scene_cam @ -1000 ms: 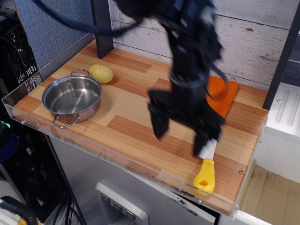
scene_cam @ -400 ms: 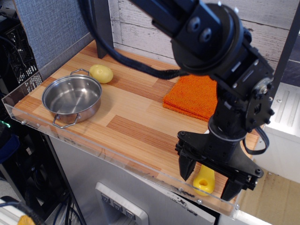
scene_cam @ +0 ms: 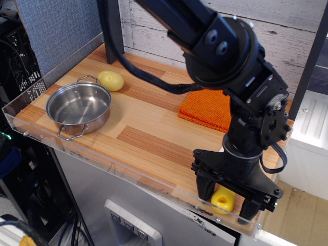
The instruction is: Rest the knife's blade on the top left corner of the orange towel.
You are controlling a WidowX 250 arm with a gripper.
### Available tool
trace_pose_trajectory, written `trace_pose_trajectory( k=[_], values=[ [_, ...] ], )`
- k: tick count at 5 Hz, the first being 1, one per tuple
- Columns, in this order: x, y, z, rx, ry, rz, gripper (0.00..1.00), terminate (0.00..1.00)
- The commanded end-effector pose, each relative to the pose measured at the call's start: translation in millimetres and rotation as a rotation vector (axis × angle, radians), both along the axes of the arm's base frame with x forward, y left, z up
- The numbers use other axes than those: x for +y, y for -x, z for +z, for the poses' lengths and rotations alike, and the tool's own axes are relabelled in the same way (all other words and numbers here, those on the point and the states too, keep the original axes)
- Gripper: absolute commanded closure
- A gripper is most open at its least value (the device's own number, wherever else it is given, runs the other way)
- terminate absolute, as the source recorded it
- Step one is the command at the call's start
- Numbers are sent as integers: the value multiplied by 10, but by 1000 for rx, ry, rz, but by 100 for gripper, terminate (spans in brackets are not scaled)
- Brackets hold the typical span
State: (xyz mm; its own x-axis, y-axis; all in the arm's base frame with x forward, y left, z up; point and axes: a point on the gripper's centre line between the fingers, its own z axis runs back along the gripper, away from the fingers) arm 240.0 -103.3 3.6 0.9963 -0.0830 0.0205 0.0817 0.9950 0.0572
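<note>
The knife's yellow handle (scene_cam: 222, 199) shows at the table's front right edge; its white blade is hidden behind my arm. My gripper (scene_cam: 227, 197) is down over the handle with one finger (scene_cam: 203, 187) on its left and the other on its right, jaws apart around it. The orange towel (scene_cam: 209, 109) lies at the back right of the table, partly hidden by my arm.
A steel pan (scene_cam: 78, 107) sits at the left of the wooden table (scene_cam: 143, 138). A round pale-yellow object (scene_cam: 110, 80) lies behind it. A clear plastic lip (scene_cam: 128, 173) runs along the front edge. A dark post (scene_cam: 111, 31) stands at the back.
My gripper has swung from the table's middle down to the front right edge and now straddles the knife's yellow handle. The towel is more uncovered. The knife has not visibly moved.
</note>
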Motion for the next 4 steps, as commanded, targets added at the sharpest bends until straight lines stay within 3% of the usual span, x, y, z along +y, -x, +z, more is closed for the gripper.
trace_pose_trajectory(
  k=[1, 2, 3, 4],
  values=[
    [226, 29, 56, -15, -27, -9, 100, 0],
    [335, 8, 312, -61, 17, -25, 100, 0],
    [469, -51, 787, -115, 178, -65, 100, 0],
    [590, -109, 1186, -112, 289, -80, 100, 0]
  ],
)
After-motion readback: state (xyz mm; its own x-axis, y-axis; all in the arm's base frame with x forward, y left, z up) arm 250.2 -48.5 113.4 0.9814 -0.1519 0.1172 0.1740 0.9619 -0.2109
